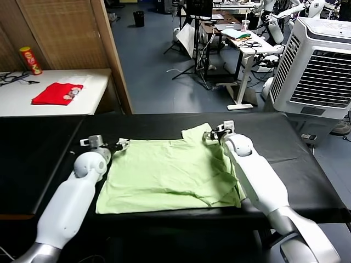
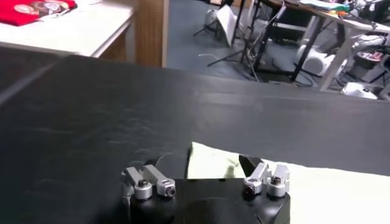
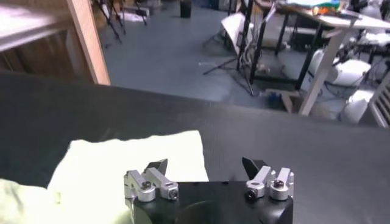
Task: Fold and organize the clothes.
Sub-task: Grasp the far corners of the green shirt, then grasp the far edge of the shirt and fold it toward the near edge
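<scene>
The pale yellow-green T-shirt (image 1: 164,175) lies spread flat on the black table (image 1: 38,153), with one sleeve sticking out at its far right and a fold near its front right. Its printed patch does not show. My left gripper (image 1: 109,145) is open and low at the shirt's far left corner. In the left wrist view that corner (image 2: 210,163) lies between the fingers of the gripper (image 2: 204,164). My right gripper (image 1: 219,131) is open over the far right sleeve. In the right wrist view the sleeve's edge (image 3: 134,158) lies between the fingers of the gripper (image 3: 206,165).
A bright red cloth (image 1: 56,93) and a red can (image 1: 30,60) sit on a white side table (image 1: 16,104) at the back left. A wooden partition (image 1: 71,33) stands behind it. A white fan unit (image 1: 318,66) stands at the back right.
</scene>
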Available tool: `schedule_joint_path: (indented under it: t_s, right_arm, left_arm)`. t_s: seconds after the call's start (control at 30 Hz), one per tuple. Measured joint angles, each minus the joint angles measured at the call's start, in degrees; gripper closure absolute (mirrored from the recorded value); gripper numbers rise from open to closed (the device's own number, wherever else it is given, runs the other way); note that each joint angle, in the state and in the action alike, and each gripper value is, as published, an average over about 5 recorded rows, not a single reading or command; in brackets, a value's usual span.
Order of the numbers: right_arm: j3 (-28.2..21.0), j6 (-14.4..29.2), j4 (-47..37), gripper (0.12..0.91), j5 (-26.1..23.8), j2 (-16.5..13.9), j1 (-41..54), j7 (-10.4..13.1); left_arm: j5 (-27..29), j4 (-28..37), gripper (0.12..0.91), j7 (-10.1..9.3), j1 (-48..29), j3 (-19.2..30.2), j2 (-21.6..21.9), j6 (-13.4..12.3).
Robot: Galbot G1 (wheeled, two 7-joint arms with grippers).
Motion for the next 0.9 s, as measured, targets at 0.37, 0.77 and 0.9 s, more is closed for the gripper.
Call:
schedule_joint_path:
  t_s: [0.37,0.77,0.9]
  right_arm:
    - [1.52,0.67,0.30,0.825,-0.51,0.96,-1.28,-0.67]
    - [4.11,5.74,9.01,0.904,0.37,-2.07,-5.81,-2.69]
    - [5.82,5.66,16.10,0.904,1.52,-4.89,-9.49,-2.42]
  left_arm:
    - [1.66,2.37,0.873,2.20,-0.72,0.29,-0.64,-0.05]
    - [1.47,-1.53,0.902,1.06,1.81,-1.94,-0.18,-0.32]
    - [0.49,-6.98,0.902,0.34,4.15,-3.31,0.86,0.11]
